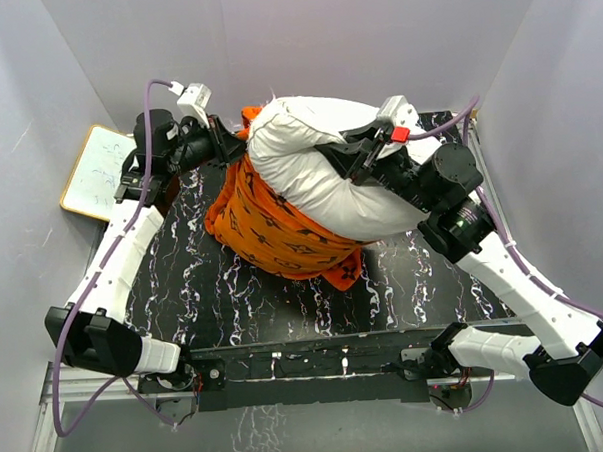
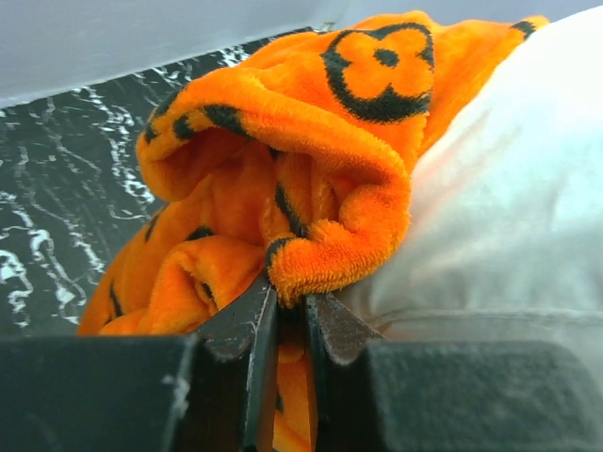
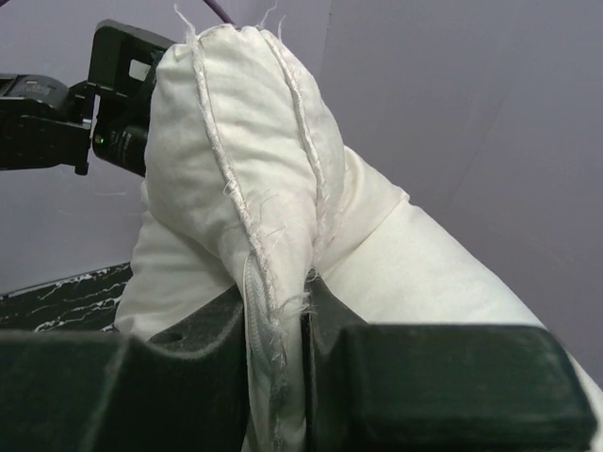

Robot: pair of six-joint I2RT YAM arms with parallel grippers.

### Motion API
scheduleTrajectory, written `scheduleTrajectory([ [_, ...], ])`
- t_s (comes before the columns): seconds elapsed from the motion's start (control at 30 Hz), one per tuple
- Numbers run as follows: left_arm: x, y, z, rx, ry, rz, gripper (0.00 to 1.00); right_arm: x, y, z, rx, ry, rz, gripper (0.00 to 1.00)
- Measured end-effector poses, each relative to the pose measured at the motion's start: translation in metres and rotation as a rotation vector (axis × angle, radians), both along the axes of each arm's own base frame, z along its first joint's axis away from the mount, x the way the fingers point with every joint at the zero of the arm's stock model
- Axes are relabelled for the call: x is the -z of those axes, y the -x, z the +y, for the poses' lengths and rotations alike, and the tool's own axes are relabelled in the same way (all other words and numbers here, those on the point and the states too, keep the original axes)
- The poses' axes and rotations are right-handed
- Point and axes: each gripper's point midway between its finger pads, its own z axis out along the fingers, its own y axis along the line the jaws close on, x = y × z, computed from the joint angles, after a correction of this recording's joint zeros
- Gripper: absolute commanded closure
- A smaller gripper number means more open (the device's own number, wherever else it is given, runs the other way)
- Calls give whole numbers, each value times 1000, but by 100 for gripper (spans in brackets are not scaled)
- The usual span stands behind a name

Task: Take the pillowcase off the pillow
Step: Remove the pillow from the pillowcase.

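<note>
Pale grey walls [image 1: 274,47] box in the work cell on three sides, and the black marble-patterned tabletop [image 1: 184,291] with white veining fills the floor of it.

I see the large plump white stuffed pillow [image 1: 298,146] held up over the far middle of the table, angled toward the right. More than half of it is already bare. The bright orange plush pillowcase with dark brown monogram motifs [image 1: 267,228] is bunched around the pillow's lower-left end, nearer my arm bases, with a flap trailing onto the table.

I judge the job a good way along but not finished, since the covered end has yet to slide free. What is left looks like pulling cover and pillow apart.

A small white wood-framed board [image 1: 97,170] leans at the far left edge, well apart from the work.

On my left wrist view, the left gripper [image 2: 290,306] has its jaws pinched narrow on a rolled fold of the orange cover's edge, just beside the white pillow. On my right wrist view, the right gripper [image 3: 280,301] is clamped on the pillow's frayed seam.
</note>
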Motion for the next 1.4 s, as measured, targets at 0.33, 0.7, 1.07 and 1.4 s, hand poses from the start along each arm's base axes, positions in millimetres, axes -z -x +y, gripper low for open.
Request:
scheduleTrajectory([
  [0.33, 42, -25, 22, -120, -208, -141, 100, 0, -35, -40, 173, -162, 133, 92],
  [0.7, 56, -37, 41, -140, -411, -280, 36, 19, -103, -89, 453, -272, 327, 92],
  [1.07, 19, -1, 31, -25, -577, -324, 14, 106, -189, -172, 931, -309, 497, 92],
  [1.4, 81, 115, -54, 531, -705, -389, 14, 317, -147, -204, 1114, 101, 938, 92],
])
